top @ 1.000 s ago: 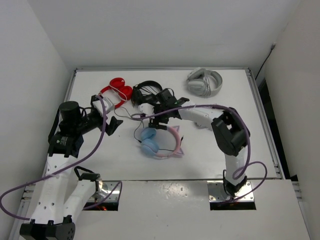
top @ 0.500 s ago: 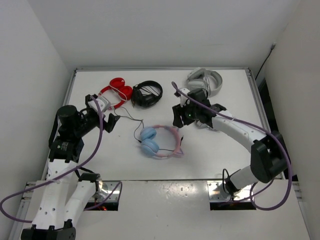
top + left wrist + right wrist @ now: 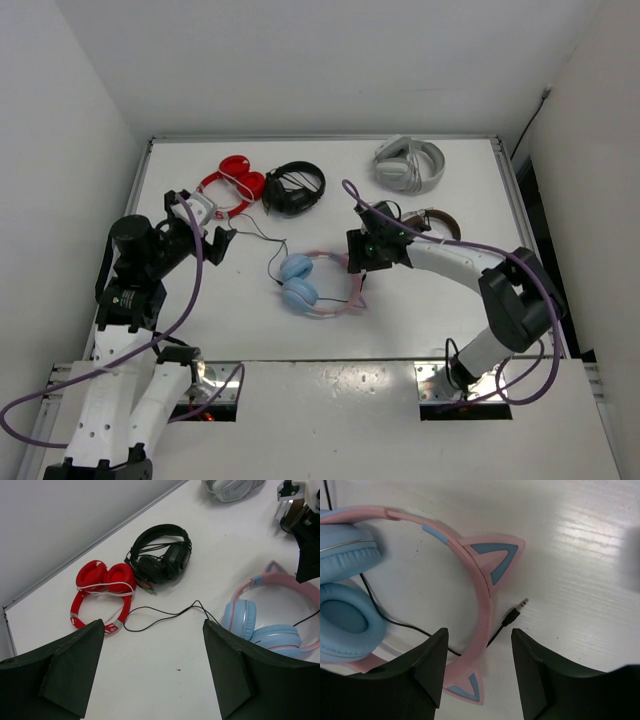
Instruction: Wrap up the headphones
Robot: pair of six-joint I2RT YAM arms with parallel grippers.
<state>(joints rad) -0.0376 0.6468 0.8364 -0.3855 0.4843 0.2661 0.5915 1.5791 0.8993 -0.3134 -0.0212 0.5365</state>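
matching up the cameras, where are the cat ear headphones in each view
Top external: the headphones lie mid-table.
Left wrist: headphones at the right edge.
Right wrist: headphones fill left and centre.
Shared landmark: their light blue ear cups.

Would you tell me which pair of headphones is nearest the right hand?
The light blue cat-ear headphones; their pink headband lies below the right hand, between its open fingers.

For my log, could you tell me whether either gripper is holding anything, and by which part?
Nothing is held. The left gripper is open over the table; the right gripper is open over the headphones.
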